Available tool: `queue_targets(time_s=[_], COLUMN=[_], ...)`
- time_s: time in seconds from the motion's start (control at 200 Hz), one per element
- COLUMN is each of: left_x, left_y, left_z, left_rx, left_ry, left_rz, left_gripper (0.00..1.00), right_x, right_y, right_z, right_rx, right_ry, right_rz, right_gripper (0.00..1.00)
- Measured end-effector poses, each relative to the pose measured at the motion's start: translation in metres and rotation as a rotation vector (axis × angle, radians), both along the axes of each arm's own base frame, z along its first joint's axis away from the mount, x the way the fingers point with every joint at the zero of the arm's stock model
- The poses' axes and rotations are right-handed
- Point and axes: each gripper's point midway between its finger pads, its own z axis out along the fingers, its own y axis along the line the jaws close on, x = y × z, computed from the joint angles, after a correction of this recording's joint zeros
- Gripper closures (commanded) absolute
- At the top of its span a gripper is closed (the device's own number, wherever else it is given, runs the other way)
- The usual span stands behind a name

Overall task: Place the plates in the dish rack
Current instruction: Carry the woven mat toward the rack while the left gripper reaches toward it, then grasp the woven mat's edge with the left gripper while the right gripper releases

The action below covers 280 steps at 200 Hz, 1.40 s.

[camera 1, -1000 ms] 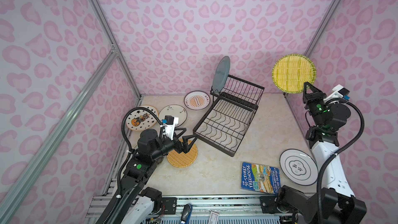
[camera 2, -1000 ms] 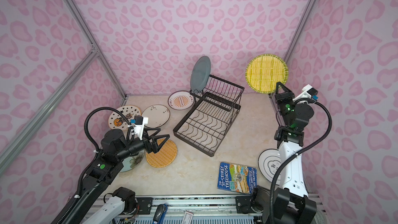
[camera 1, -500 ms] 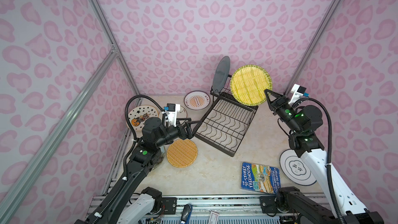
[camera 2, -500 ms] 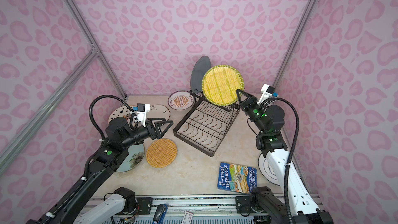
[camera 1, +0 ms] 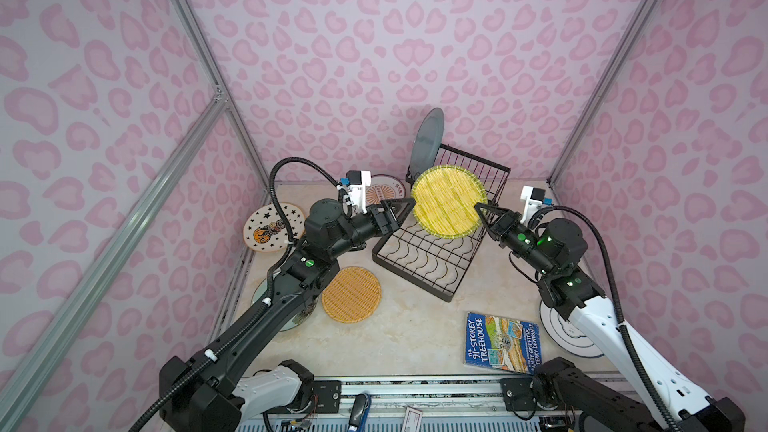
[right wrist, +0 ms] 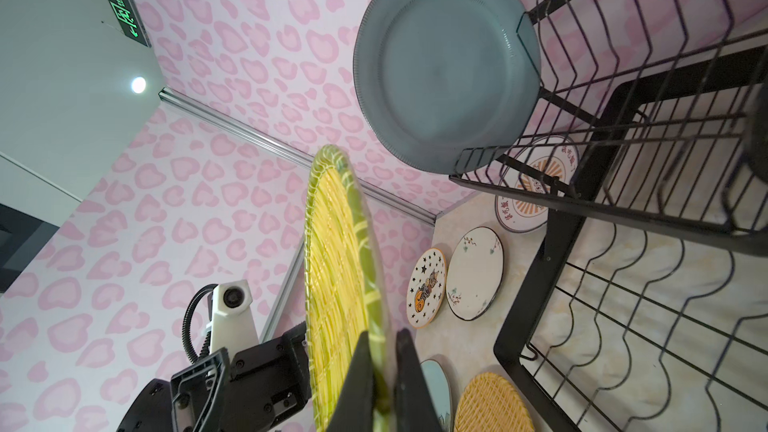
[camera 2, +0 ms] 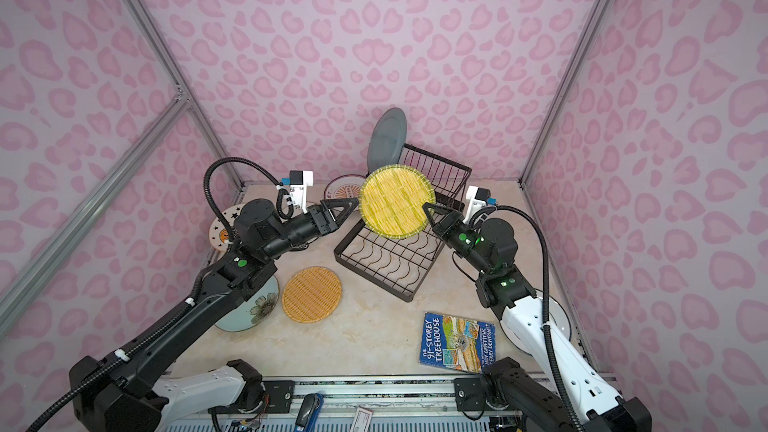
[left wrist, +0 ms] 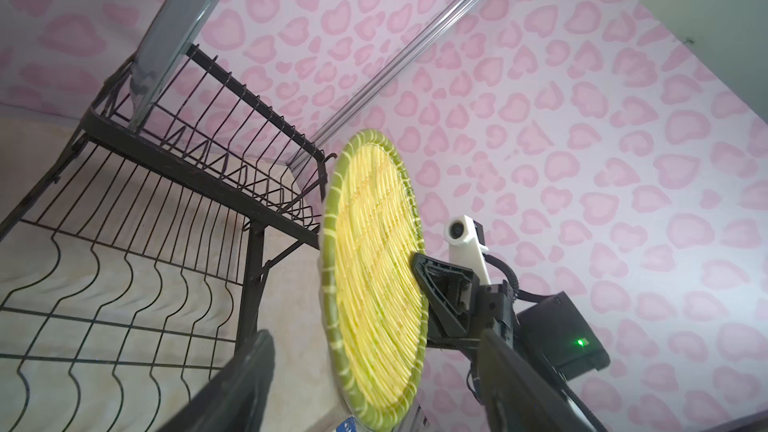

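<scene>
Gripping the yellow woven-look plate (camera 1: 446, 201) by its rim, the right gripper (camera 1: 478, 207) is clenched on it and holds it on edge in the air above the dish rack (camera 1: 411, 276). The right wrist view shows its fingers (right wrist: 361, 371) pinched on the plate's green border. The left gripper (camera 1: 405, 205) meets the plate from the opposite side with its jaws spread. In the left wrist view its two fingers (left wrist: 249, 371) straddle the rim with a gap on each side, so it is released and grasps nothing. The plate hangs over the wide flat tray, just in front of the raised slotted basket (camera 1: 478, 164). The teal-grey plate (camera 1: 428, 139) stands on edge at the basket's left end. Six plates lie flat on the table (camera 1: 415, 334): the orange woven-look plate (camera 1: 351, 294) left of the rack, the pale green floral plate (camera 2: 253, 309) partly under the left arm, the star plate (camera 1: 270, 226) and sprig plate (right wrist: 473, 272) side by side, the sunburst plate (camera 1: 388, 189) behind the left gripper, and the ring plate (camera 1: 559, 332) partly under the right arm. A blue book (camera 1: 503, 342) lies just beside the ring plate
</scene>
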Motion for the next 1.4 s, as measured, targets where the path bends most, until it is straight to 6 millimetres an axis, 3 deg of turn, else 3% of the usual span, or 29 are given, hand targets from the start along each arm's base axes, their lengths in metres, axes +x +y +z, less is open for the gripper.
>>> queue_targets(time_s=[0.21,0.445,0.575,0.67,0.845,0.93,1.025,1.205,1.4], left_x=[0.020,0.029,0.030,0.031,0.029,0.029,0.023,0.007,0.005], left_y=[-0.013,-0.021,-0.024,-0.027,-0.030,-0.029,-0.022,0.013,0.042], left_z=[-0.014,-0.024,-0.027,-0.029,-0.027,-0.024,-0.017,0.020,0.048], left_rx=[0.001,-0.003,-0.009,-0.015,-0.038,-0.052,-0.063,-0.038,0.050], left_ry=[0.085,0.136,0.156,0.174,0.181,0.182,0.199,0.089,-0.027], left_rz=[0.021,0.020,0.008,0.002,-0.027,-0.022,0.000,0.123,0.275], left_gripper=[0.42,0.63,0.78,0.96,0.97,0.96,0.96,0.96,0.96], right_x=[-0.002,-0.004,-0.004,-0.002,0.001,0.003,-0.002,-0.008,-0.002], right_y=[0.001,0.001,0.002,0.002,0.003,0.005,0.009,-0.008,-0.032], right_z=[0.002,-0.004,-0.005,-0.007,-0.008,-0.003,0.017,0.049,0.044], right_rx=[0.011,0.020,0.022,0.020,0.026,0.022,-0.013,-0.104,-0.218], right_ry=[-0.010,-0.005,-0.003,0.002,0.015,0.000,-0.064,-0.180,-0.174], right_rz=[0.009,0.012,0.013,0.013,0.011,0.020,0.050,0.002,-0.092], right_gripper=[1.00,1.00,1.00,1.00,1.00,0.64,0.39,0.21,0.11])
